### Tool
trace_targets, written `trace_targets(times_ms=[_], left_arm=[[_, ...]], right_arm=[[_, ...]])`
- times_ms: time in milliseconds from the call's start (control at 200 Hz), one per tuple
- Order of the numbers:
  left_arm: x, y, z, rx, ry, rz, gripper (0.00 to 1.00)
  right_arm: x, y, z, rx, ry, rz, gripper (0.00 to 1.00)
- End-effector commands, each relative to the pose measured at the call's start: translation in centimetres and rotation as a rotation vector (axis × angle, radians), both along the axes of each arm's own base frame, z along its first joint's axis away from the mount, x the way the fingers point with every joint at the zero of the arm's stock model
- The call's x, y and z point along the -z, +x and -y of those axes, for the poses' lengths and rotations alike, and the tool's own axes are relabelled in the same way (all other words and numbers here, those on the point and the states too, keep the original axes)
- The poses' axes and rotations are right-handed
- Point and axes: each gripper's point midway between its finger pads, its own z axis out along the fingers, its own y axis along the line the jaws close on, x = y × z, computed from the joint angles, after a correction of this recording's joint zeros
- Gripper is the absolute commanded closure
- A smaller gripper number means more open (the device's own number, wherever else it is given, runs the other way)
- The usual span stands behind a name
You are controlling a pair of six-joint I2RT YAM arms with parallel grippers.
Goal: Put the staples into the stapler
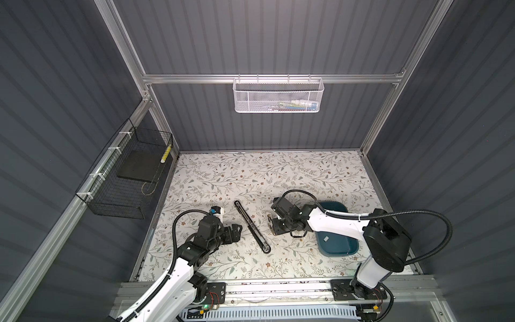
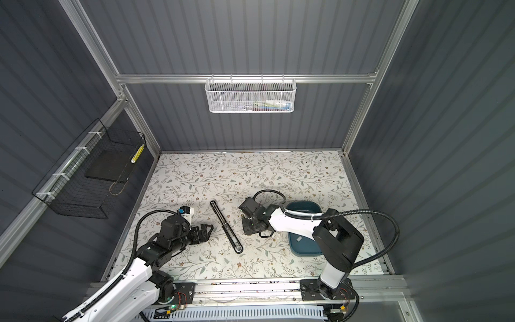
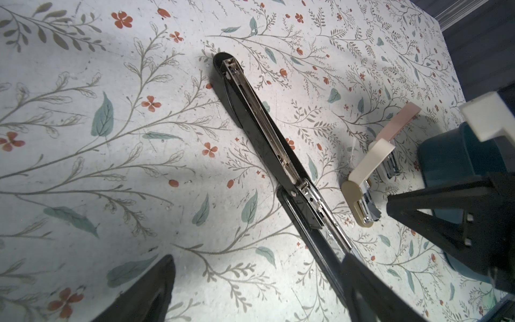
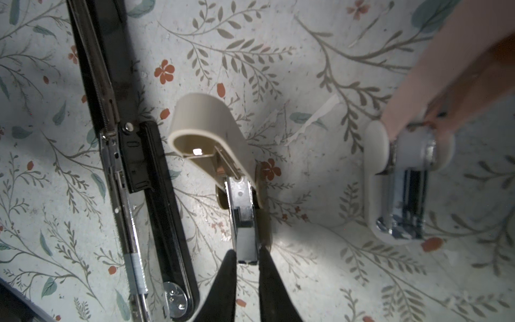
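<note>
A beige stapler [image 4: 211, 131] stands with its lid raised and its metal magazine bare. A grey strip of staples [image 4: 246, 242] lies at the magazine's front end. My right gripper [image 4: 247, 255] is shut on that strip, a fingertip against each side; in a top view it [image 1: 271, 224] sits near the centre. A long black stapler [image 1: 252, 227] lies opened flat, with another grey strip [image 4: 136, 270] on its rail. My left gripper [image 3: 259, 281] is open and holds nothing; one finger [image 3: 362, 281] overlaps the black stapler's end.
A teal tray [image 1: 338, 206] lies under my right arm with one staple strip [image 1: 326, 238] in it. A white stapler with a pink lid [image 4: 404, 195] stands beside the beige one. A small white and blue object [image 1: 216, 210] on my left arm is its wrist camera and mount. Wire baskets hang on the walls.
</note>
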Motion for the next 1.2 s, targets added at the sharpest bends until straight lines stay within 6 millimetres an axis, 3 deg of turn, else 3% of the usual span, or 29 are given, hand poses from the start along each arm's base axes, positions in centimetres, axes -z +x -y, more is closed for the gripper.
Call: trace_targets(times_ms=[0,370,510,820,1015,1196], left_arm=[[-0.5,0.0,0.2,0.009,-0.006,0.000,0.07],[-0.4,0.0,0.2,0.010,-0.005,-0.002,0.07],[-0.5,0.0,0.2,0.011,-0.007,-0.001,0.07],[-0.5,0.0,0.1,0.002,-0.005,0.001,0.07],[-0.7,0.0,0.1,0.005,-0.012,0.008,0.07],[-0.6,0.0,0.2,0.008,-0.009,0.005,0.07]], right_arm=[[1.7,-0.7,0.6,0.013,-0.037,-0.036,0.82],[3.4,-1.0,1.0,0.030,-0.075,-0.064,0.83],[2.6,-0.8,1.4,0.043,-0.077,-0.040,0.83],[-1.5,0.5,1.5,0.046,-0.053,0.067,0.80],[-0.5,-0.7,1.7,0.037,-0.044,0.022,0.81],[0.1,-1.7,0.6,0.002,-0.025,0.006,0.81]])
